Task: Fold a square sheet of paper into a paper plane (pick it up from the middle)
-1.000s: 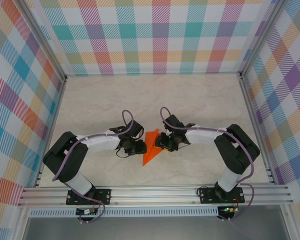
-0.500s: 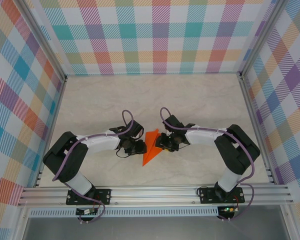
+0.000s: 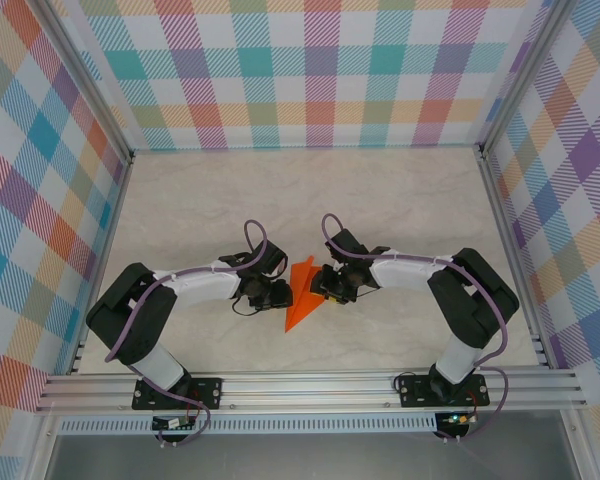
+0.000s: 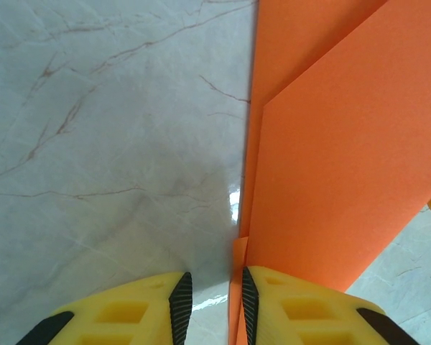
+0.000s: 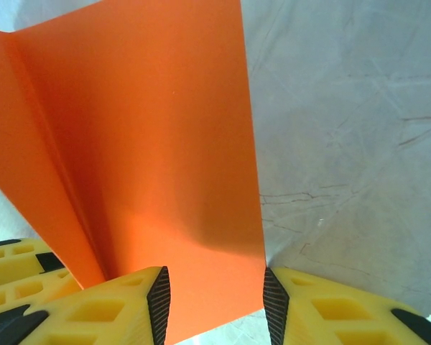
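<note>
The square sheet of paper (image 3: 300, 302) is bright orange and folded into a narrow pointed shape, lying on the marble table between my two grippers. My left gripper (image 3: 282, 294) sits at its left edge. In the left wrist view the paper (image 4: 330, 158) has its folded edge against the right pad, and bare table shows in the gap of the left gripper (image 4: 217, 284), which is open. My right gripper (image 3: 324, 285) is at the paper's right side. In the right wrist view a flat flap of the paper (image 5: 144, 144) spans the space between the spread fingers of the right gripper (image 5: 212, 282).
Plaid walls (image 3: 310, 70) close in the back and both sides. An aluminium rail (image 3: 310, 385) runs along the near edge by the arm bases. Bare marble table (image 3: 310, 200) stretches behind the grippers.
</note>
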Robot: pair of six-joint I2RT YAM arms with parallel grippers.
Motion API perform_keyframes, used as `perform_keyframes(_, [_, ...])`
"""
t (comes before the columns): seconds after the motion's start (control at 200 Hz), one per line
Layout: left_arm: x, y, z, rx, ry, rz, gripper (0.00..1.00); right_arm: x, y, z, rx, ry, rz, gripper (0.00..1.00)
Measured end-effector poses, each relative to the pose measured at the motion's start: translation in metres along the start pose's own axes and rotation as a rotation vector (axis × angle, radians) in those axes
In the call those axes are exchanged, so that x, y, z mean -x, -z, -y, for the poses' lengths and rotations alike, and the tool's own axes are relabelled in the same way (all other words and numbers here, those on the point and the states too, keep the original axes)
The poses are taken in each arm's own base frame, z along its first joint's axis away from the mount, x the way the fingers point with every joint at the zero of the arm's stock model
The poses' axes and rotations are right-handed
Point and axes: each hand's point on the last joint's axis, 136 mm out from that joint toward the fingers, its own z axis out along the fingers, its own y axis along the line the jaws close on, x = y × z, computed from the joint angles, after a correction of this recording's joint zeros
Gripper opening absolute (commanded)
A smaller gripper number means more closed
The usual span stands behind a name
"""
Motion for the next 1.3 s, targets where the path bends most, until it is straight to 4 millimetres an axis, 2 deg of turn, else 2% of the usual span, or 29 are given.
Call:
perform_keyframes(0.23, [0.000,0.000,0.000,0.001,0.001,-0.001,0.29,0.001,0.000,-0.005,0.023,-0.014,0.000,0.45])
perform_keyframes(0.385, [0.000,0.000,0.000,0.001,0.001,-0.001,0.29,0.001,-0.009,-0.022,0.094,0.022,-0.008,0.46])
perform_keyframes(0.835, [0.000,0.000,0.000,0.001,0.001,0.000,0.28,0.006,-0.006,-0.053,0.228,0.056,0.011,0.55])
perform_keyframes(1.015, [0.000,0.001,0.000,0.000,0.001,0.002,0.28,0.006,-0.009,-0.049,0.240,0.039,0.022,0.61])
perform_keyframes(1.19, [0.000,0.001,0.000,0.001,0.001,0.003,0.28,0.003,-0.009,-0.040,0.241,0.034,0.035,0.61])
perform_keyframes(1.3, [0.001,0.001,0.000,0.001,0.001,0.003,0.28,-0.002,-0.007,-0.034,0.242,0.032,0.034,0.57])
